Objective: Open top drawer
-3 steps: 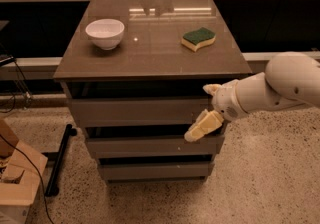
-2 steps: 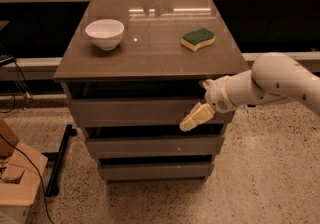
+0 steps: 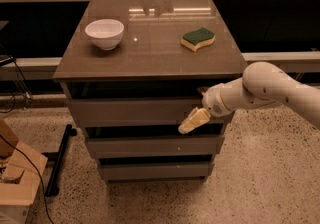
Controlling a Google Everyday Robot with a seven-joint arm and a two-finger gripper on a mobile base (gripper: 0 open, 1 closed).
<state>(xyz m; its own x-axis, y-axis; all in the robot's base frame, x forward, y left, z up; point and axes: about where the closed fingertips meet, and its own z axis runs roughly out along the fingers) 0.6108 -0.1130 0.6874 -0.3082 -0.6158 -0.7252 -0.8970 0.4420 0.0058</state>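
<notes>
Below a glossy worktop (image 3: 150, 55) bearing bowl (image 3: 104, 33) and sponge (image 3: 198, 38), the gripper (image 3: 192, 109), fingers spread, sits at the top drawer (image 3: 130, 112), over speckled floor (image 3: 260, 178).

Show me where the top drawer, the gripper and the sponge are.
top drawer (image 3: 130, 112), camera view, middle of its flat front.
gripper (image 3: 194, 119), camera view, its cream end, by the drawer front's right side.
sponge (image 3: 198, 37), camera view, its green top.
</notes>
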